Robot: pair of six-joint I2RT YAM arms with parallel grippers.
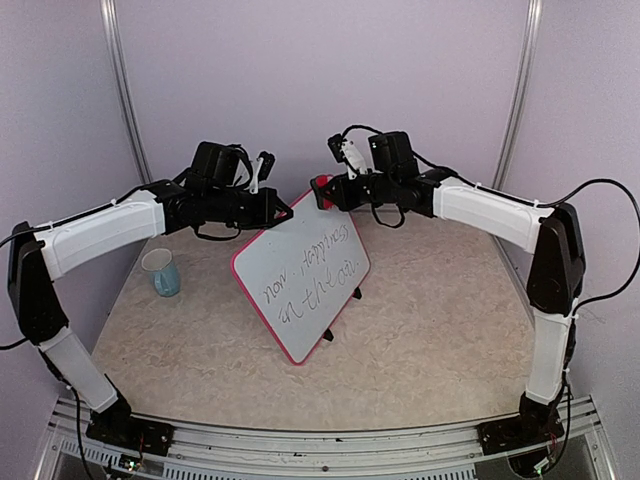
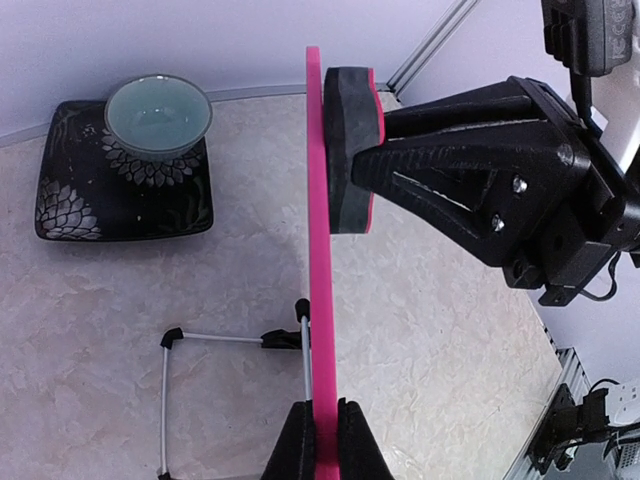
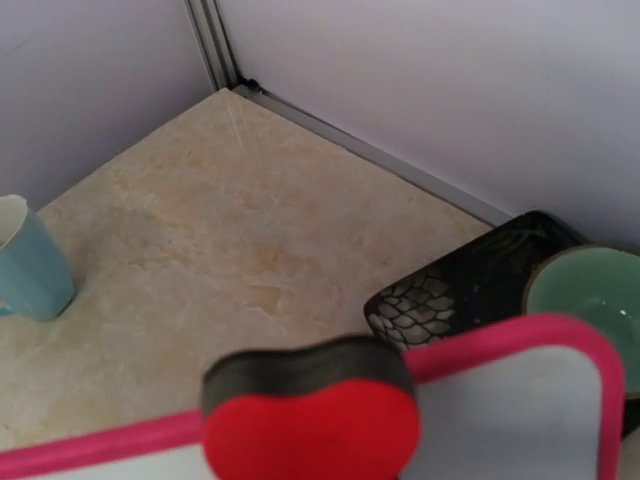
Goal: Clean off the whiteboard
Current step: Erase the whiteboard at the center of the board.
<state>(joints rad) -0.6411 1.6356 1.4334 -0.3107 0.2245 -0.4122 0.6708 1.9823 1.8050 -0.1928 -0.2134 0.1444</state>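
The whiteboard (image 1: 300, 275) stands tilted on its two black feet at the table's middle, pink-red frame around dark handwriting. My left gripper (image 1: 285, 212) is shut on the frame's upper left edge. In the left wrist view the whiteboard (image 2: 320, 250) shows edge-on, pinched between the left gripper's (image 2: 322, 425) black fingers. My right gripper (image 1: 325, 190) is shut on a red heart-shaped eraser (image 1: 321, 184). The eraser's (image 2: 352, 150) dark felt side lies against the board's writing face at the top edge. In the right wrist view the eraser (image 3: 310, 420) hides my own fingers and overlaps the whiteboard's (image 3: 520, 400) top rim.
A light blue mug (image 1: 161, 273) stands left of the board. Behind the board lies a black patterned square plate (image 2: 70, 190) with a teal bowl (image 2: 158, 115) on it. A wire stand (image 2: 230, 340) props the board from behind. Lilac walls close the back and sides.
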